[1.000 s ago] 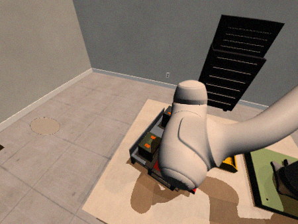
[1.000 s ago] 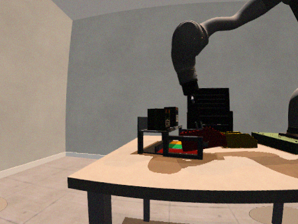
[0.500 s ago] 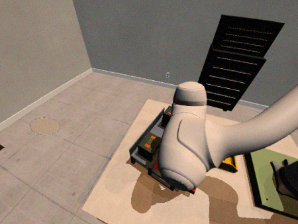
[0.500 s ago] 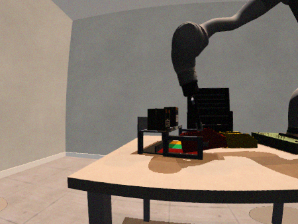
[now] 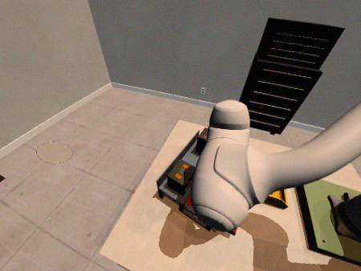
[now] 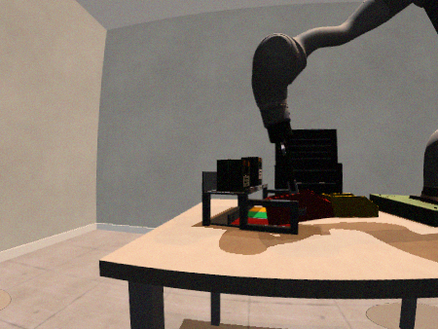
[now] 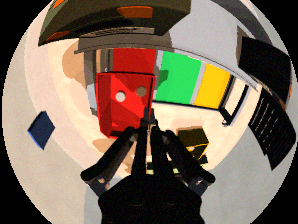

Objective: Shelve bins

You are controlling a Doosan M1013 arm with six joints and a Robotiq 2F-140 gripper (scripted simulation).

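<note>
The red bin (image 6: pixel 302 206) (image 7: pixel 125 115) is at the shelf's front, by the red mark (image 7: pixel 134 59); it looks tilted in the exterior view. Round holes show in it. My gripper (image 6: pixel 293 186) (image 7: pixel 148 113) is shut on its right wall as seen in the wrist view; the fingertips partly hide the grip. The arm hides most of this in the top view. The shelf (image 5: pixel 192 154) (image 6: pixel 206 209) (image 7: pixel 210 30) also shows a green mark (image 7: pixel 180 77) and a yellow mark (image 7: pixel 212 90), both uncovered. The yellow bin (image 5: pixel 278 199) (image 6: pixel 352 205) (image 7: pixel 192 136) stands on the table, away from the shelf. No green bin is seen.
Dark boxes (image 5: pixel 180 176) (image 6: pixel 231 175) with orange labels stand on the upper board, close above the marks. The shelf's side frames and front lip border the slots. A green base plate (image 5: pixel 321 216) (image 6: pixel 399 206) lies toward the robot's base. A black cabinet (image 5: pixel 281 88) (image 6: pixel 316 156) stands behind the table.
</note>
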